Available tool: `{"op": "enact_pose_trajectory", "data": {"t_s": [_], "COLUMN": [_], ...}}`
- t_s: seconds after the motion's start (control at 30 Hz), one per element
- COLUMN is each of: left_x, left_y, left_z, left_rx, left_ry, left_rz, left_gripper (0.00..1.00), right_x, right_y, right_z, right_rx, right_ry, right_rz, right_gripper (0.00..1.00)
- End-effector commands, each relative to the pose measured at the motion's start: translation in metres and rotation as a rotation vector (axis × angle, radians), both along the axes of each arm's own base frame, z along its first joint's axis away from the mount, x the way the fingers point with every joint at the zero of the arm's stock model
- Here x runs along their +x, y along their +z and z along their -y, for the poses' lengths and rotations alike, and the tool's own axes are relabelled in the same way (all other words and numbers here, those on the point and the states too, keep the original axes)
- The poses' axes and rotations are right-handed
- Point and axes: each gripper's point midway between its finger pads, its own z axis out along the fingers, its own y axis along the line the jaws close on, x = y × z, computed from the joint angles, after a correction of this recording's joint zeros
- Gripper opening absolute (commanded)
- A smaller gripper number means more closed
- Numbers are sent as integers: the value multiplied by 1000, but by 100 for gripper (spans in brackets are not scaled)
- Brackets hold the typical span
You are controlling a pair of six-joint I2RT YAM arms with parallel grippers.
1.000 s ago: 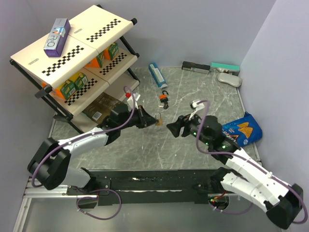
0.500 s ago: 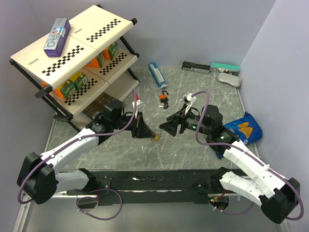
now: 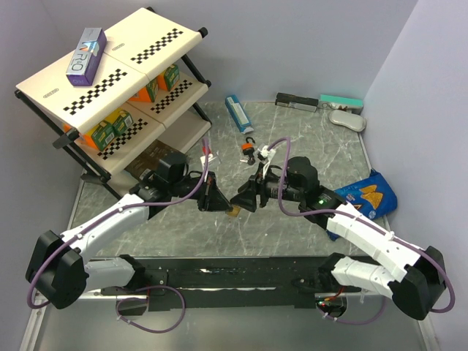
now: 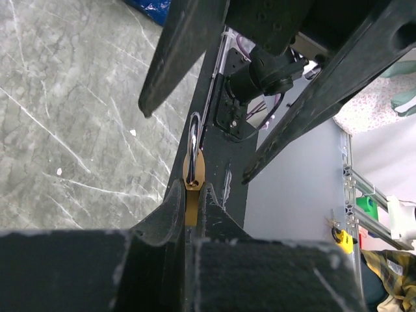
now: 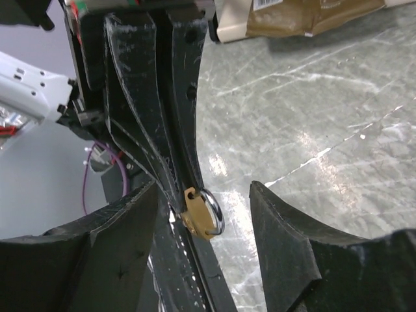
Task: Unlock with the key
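Observation:
My left gripper (image 3: pixel 221 203) is shut on a small brass padlock (image 3: pixel 234 212) and holds it well above the table. In the left wrist view the gripper (image 4: pixel 192 190) pinches the brass body (image 4: pixel 194 170), with the steel shackle pointing away. My right gripper (image 3: pixel 241 199) is open and empty. Its two fingers (image 4: pixel 175 58) stand on either side of the shackle. In the right wrist view the gripper (image 5: pixel 203 188) straddles the padlock (image 5: pixel 198 220) without touching it. I cannot make out the key in any view.
An orange padlock (image 3: pixel 249 152) lies on the table behind the grippers. A blue tube (image 3: pixel 238 113) lies farther back and a blue snack bag (image 3: pixel 368 196) at the right. A three-tier shelf (image 3: pixel 110 66) with cartons stands at the back left, with a brown packet (image 3: pixel 153 161) on its lowest tier.
My right gripper has moved left to the brass padlock and now straddles it with open fingers. My left gripper drew nearer with the padlock a second ago, then held still.

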Motion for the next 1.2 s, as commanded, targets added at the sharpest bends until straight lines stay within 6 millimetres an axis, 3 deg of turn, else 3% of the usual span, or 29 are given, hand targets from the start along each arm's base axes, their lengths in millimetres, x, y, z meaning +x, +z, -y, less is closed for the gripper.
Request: {"op": "enact_pose_trajectory", "data": {"t_s": [0.0,0.1,0.3,0.4,0.7,0.77,0.8,0.87,0.9,1.03,1.17], "left_x": [2,2,8,17,35,41,39,50,48,60,64], "left_y": [24,24,27,26,7,6,6,3,1,-5,-8], "left_z": [0,-2,-2,-4,-7,-6,-3,-5,-3,-5,1], "left_rx": [-59,-59,-63,-44,90,109,114,145,159,214,197], "left_ry": [-4,8,53,106,271,317,327,412,430,563,620], "left_rz": [82,80,99,128,142,157,151,162,155,180,150], "left_gripper": [1,1,1,1,1,1,1,1,1,1,1], "right_x": [-1,-2,1,5,34,37,45,49,63,82,95], "right_y": [18,15,12,15,10,11,0,2,-7,-22,-27], "right_z": [-6,-7,-4,-1,12,6,12,10,19,39,40], "right_rx": [13,2,-5,-4,-114,-143,-198,-212,-255,-321,-309], "right_ry": [35,38,7,-39,-285,-318,-381,-426,-518,-716,-797], "right_rz": [47,41,24,21,-25,-26,-39,-58,-58,-105,-119], "right_gripper": [62,56,10,0,0,0,0,0,0,0,0]}}
